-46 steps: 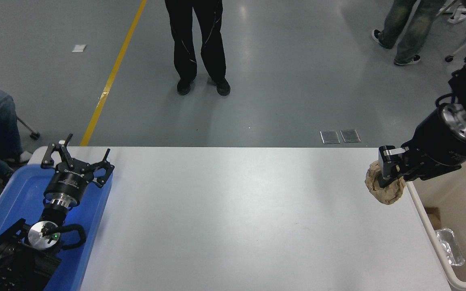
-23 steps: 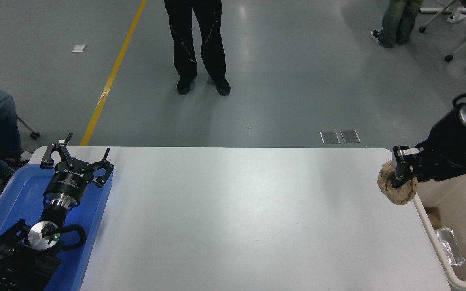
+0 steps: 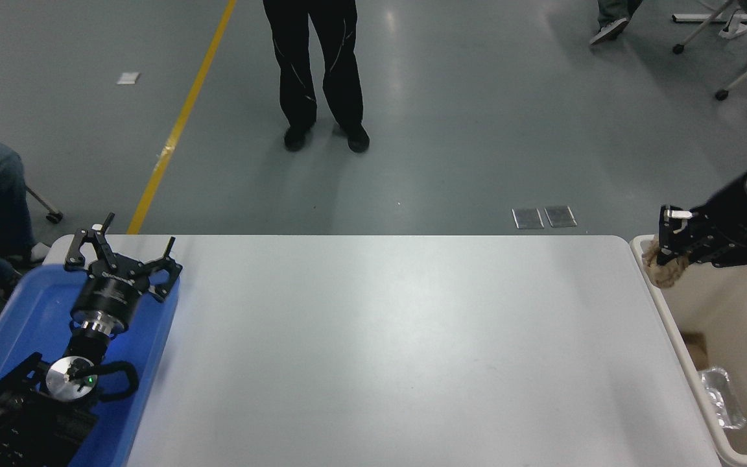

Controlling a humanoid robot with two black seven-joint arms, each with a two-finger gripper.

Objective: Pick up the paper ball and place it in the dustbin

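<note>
So we're at the carry step: the right black pincer is clenched on the crumpled tan-brown paper ball, right over the big beige plastic dustbin's far-left rim. Next, I'd guess: nudge further in, then let go. Left pincer sits splayed, parked over the blue tray.

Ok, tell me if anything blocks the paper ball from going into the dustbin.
Nothing visible does. The right end effector holds the paper ball over the dustbin at its near-table rim; the bin is open below, with only a silvery wrapper and a brown piece on its floor.
</note>
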